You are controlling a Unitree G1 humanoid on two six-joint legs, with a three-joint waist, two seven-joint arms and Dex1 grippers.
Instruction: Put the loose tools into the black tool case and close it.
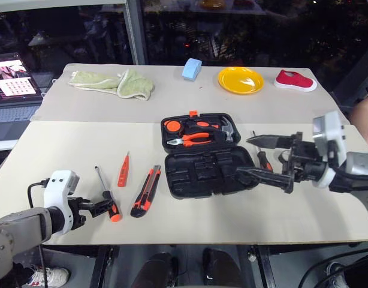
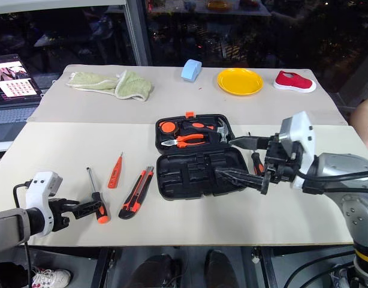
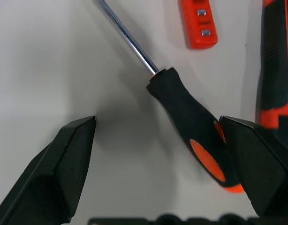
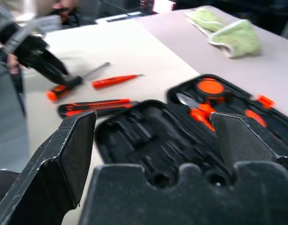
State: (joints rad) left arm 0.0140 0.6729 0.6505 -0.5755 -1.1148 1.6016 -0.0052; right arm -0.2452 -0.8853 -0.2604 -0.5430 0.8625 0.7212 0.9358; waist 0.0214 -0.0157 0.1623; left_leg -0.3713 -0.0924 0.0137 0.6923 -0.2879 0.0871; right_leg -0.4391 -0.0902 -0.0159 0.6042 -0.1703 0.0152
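Black moulded plastic forms the open tool case (image 1: pixel 208 157), lying just beyond and below the right pincer (image 1: pixel 253 157), which is held nearly level with its fingers spread wide and nothing between them. A flat orange-and-black utility knife (image 1: pixel 145 191) and a slim orange tester screwdriver (image 1: pixel 123 170) lie just beyond the left pincer (image 3: pixel 158 140). That pincer is angled down, wide and empty, straddling the rubbery black-and-orange handle of a steel-shafted screwdriver (image 3: pixel 191 122).

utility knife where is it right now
The utility knife lies on the table's left half in the left eye view, between the slim orange tester screwdriver and the open black tool case.
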